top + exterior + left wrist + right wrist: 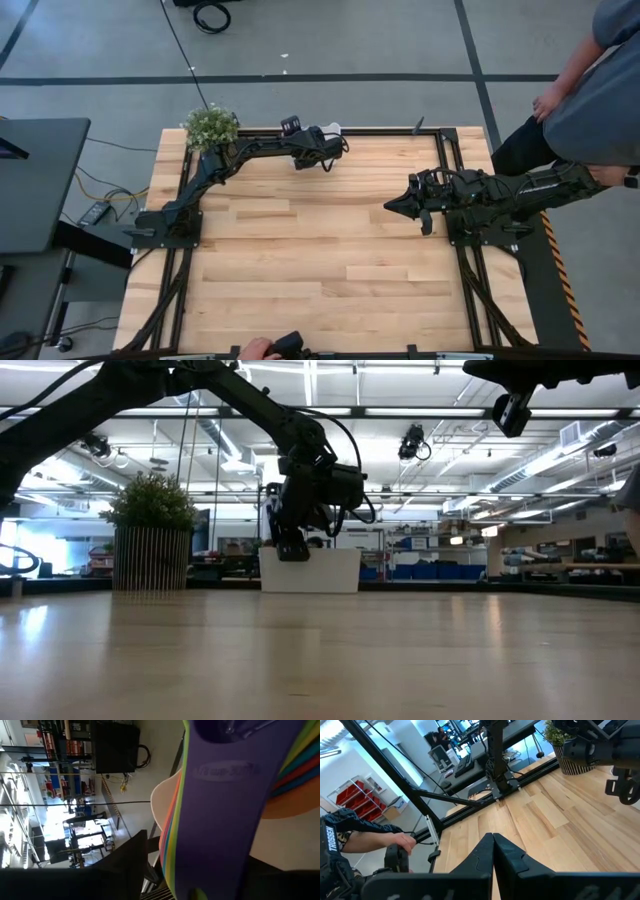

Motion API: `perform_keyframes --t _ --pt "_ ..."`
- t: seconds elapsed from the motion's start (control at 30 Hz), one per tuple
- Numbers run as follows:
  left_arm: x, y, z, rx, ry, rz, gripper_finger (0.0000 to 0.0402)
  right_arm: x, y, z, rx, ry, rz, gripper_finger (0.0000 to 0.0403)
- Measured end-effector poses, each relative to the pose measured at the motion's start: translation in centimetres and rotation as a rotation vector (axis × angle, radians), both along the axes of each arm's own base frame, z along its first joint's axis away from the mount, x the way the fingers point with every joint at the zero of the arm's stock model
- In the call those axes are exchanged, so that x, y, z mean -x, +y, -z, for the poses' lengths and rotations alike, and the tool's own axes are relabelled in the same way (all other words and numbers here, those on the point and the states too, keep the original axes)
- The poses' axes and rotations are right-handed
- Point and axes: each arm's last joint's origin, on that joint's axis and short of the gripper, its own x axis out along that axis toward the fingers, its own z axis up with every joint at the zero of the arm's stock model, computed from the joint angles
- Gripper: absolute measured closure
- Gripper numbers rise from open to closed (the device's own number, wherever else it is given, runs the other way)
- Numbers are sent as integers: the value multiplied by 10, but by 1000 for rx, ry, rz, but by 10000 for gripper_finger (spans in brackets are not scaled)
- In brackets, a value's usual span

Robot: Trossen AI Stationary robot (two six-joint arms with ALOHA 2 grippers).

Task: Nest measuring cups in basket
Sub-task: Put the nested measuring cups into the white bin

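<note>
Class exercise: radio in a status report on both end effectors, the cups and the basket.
Left end effector at the basket, far edge. Cups stacked, blue handle on top. Right end effector shut, empty, mid-table. Nothing blocking.

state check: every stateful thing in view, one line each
left claw: at the basket's rim, far table edge; part open
right claw: shut, empty, above the table's right half
measuring cups: handles stacked together, purple-blue one on top
basket: upright at the far edge
plant: upright, far left corner
</note>
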Motion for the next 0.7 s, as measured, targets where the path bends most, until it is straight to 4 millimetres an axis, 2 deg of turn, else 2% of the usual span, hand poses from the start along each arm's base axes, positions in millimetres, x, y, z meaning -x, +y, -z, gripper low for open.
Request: perform_keyframes --t 0.17,0.7 --pt "0 0 -1 -16 4 -1 214 0 0 0 0 0 0 389" --pt "1 -7 0 -20 23 -6 214 0 0 0 0 0 0 389"
